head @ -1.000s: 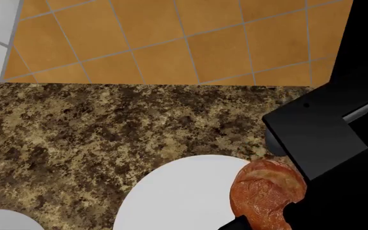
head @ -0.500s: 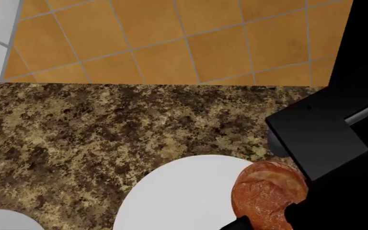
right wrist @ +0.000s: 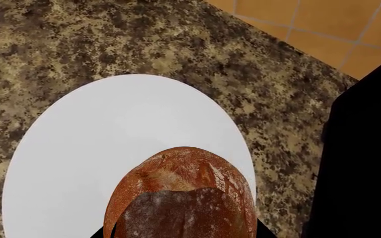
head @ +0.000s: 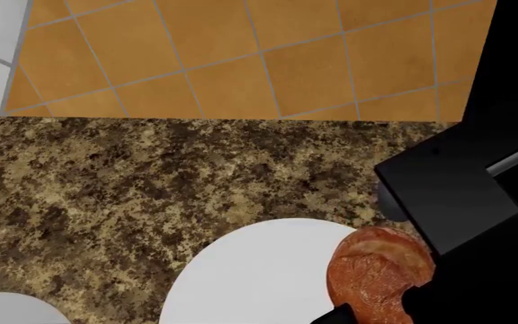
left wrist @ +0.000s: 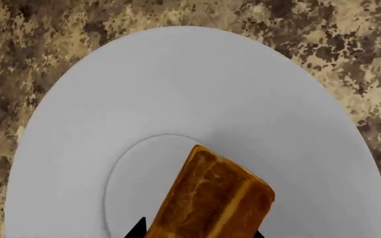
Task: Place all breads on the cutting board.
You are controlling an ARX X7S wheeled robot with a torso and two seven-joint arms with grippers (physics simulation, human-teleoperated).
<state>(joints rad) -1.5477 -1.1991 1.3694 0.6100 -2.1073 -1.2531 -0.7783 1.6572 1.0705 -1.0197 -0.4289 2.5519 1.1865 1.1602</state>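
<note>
While both breads sit over white plates, we see no cutting board.
We find the boule (right wrist: 180, 193) above the plate (right wrist: 104, 129) on the granite counter (right wrist: 111, 44), with dark right gripper parts at its near edge; we cannot tell whether the jaws clamp it. We find the loaf (left wrist: 214, 196) on a second plate (left wrist: 177, 84), flanked by left gripper tips; grip state there is likewise unclear.

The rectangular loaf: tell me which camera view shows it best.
The left wrist view. There the golden rectangular loaf lies on a white plate, seen close from above, though its near end is cut off by the frame edge. The head view and the right wrist view do not show it; they show only the round boule.
</note>
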